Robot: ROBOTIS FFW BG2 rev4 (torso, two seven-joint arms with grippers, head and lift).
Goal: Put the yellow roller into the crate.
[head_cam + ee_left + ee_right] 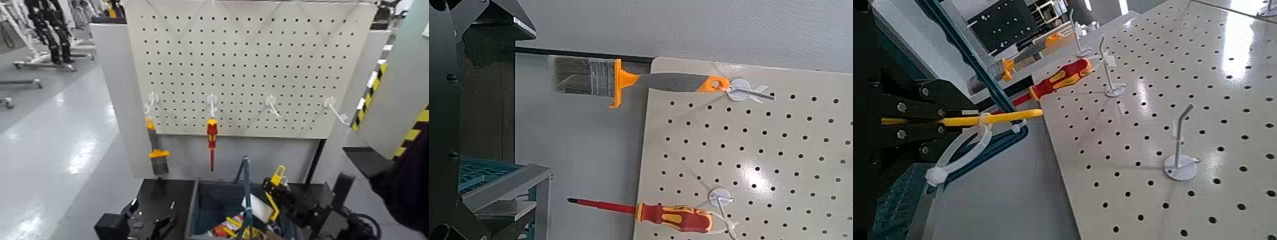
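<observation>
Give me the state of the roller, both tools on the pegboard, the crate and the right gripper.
Yellow roller: gripped, above crate
Orange-handled brush: hanging
Red-and-yellow screwdriver: hanging, tip down
Crate: open-topped, holding items
Right gripper: shut on roller

Black angular metal arm parts, round silver screws on the right wrist, apparently dark cables by the right forearm

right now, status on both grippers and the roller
right gripper shut on yellow roller, over crate; left gripper low beside it; crate handle close by
</observation>
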